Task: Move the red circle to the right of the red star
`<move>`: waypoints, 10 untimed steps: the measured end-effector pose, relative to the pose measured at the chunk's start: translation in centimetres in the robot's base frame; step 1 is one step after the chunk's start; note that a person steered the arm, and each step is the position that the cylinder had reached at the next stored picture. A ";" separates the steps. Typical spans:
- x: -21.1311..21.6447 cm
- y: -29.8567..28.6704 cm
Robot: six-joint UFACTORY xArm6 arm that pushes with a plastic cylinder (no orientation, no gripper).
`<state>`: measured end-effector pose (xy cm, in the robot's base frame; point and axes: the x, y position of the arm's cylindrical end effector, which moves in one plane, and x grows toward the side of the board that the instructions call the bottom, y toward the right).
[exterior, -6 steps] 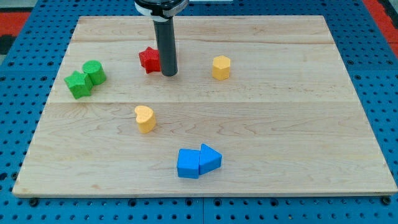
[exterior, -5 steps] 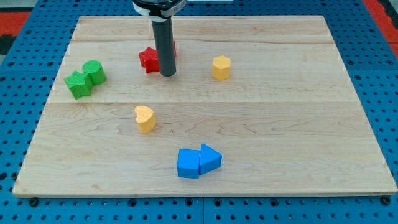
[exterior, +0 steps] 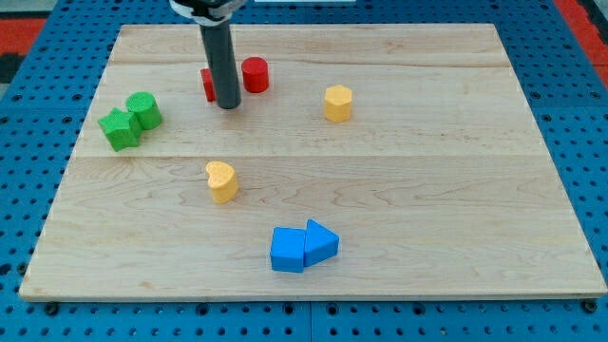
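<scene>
The red circle (exterior: 255,74) stands near the view's top, just right of my rod. The red star (exterior: 206,84) is mostly hidden behind the rod; only its left part shows. My tip (exterior: 227,104) rests on the board just below and in front of the star, left of and below the circle. The circle lies to the right of the star with the rod between them.
A green star (exterior: 119,129) and green circle (exterior: 143,110) touch at the view's left. A yellow hexagon (exterior: 337,102) sits right of the circle. A yellow heart (exterior: 221,180) is mid-board. Two blue blocks (exterior: 289,249) (exterior: 320,241) touch near the bottom.
My rod moved left, from the star's right side to in front of it. The red circle, hidden behind the rod before, now shows to its right. The star shifted slightly left.
</scene>
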<state>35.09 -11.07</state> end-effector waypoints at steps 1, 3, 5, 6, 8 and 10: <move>-2.6 -1.0; -9.9 2.5; -10.2 0.2; -9.3 0.7; -10.4 -9.7; -11.9 2.7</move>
